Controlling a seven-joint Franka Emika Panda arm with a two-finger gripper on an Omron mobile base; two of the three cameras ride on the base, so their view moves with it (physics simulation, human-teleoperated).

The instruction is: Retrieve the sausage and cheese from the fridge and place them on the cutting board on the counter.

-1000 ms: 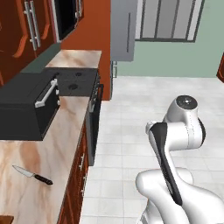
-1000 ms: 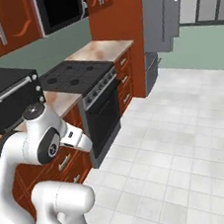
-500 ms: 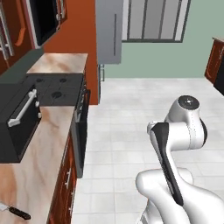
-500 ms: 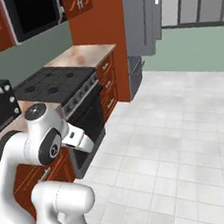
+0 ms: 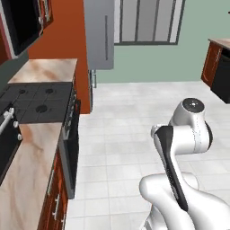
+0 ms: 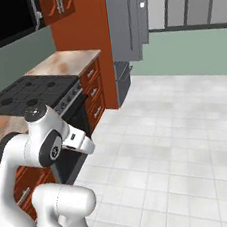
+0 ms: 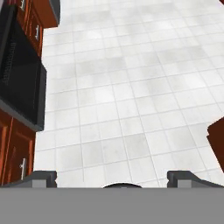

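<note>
I judge this to be the approach step: nothing has been fetched, and I am facing the fridge (image 5: 99, 33) across open floor. It stands tall and grey at the upper middle of the left base view, and at the top centre of the right base view (image 6: 127, 20). Its long axis runs straight up and down, and its long bar handle runs vertically along the door face. The door stands open, but the sausage and cheese, if inside, are hidden from me. The counter (image 5: 42, 71) lies at the left of the left base view, just beside the red panel next to the fridge, with the stove (image 5: 38, 101) below it in the frame. I cannot make out the cutting board.

My gripper (image 7: 111, 183) is spread as wide as it goes, with nothing between its fingers (image 7: 41, 177); it looks down on white floor tiles.

Next, I think, the base must close in on the fridge until I can reach inside.
</note>
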